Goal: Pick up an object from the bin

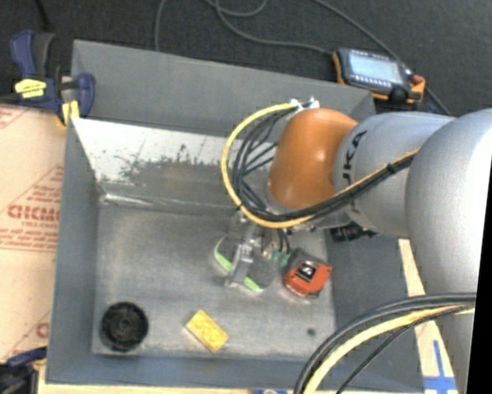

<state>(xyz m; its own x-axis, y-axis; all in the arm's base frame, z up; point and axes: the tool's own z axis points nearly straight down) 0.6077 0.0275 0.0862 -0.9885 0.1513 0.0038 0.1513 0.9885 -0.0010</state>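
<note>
Camera view: gripper (242, 269) low over partly hidden green-white thing (223, 254), grip state indiscernible.

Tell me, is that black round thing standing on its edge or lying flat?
Lying flat: the black round thing shows its full circular face to the camera, resting on the floor in the bin's front left corner.

Gripper (242, 269) hangs over a green thing (222, 256) mid bin (75, 243), orange tape measure (306, 278) just beside; yellow block (206, 329) and black disc (124, 324) sit well apart.
</note>
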